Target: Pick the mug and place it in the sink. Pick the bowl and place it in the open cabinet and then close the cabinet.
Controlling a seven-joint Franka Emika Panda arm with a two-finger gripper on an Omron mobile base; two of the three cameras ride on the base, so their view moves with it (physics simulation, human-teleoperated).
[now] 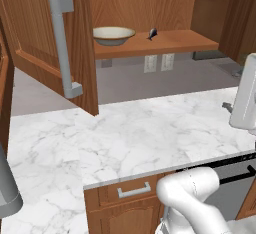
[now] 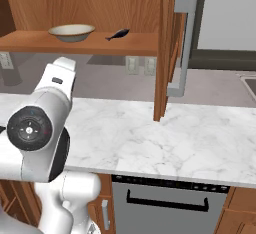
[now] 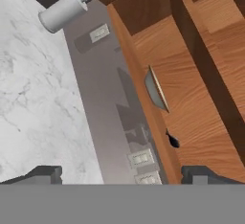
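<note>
Bowl (image 3: 157,90) on cabinet shelf (image 3: 191,103), well ahead of open end effector (image 3: 122,174).

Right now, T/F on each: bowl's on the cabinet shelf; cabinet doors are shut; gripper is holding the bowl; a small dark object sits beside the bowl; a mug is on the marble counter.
1. The bowl is on the cabinet shelf. True.
2. The cabinet doors are shut. False: both doors stand open, the shelf exposed.
3. The gripper is holding the bowl. False: its fingertips stand wide apart with nothing between them, and the bowl rests on the shelf.
4. A small dark object sits beside the bowl. True: it is on the same shelf, apart from the bowl.
5. A mug is on the marble counter. False: the visible counter stretch carries no mug.
</note>
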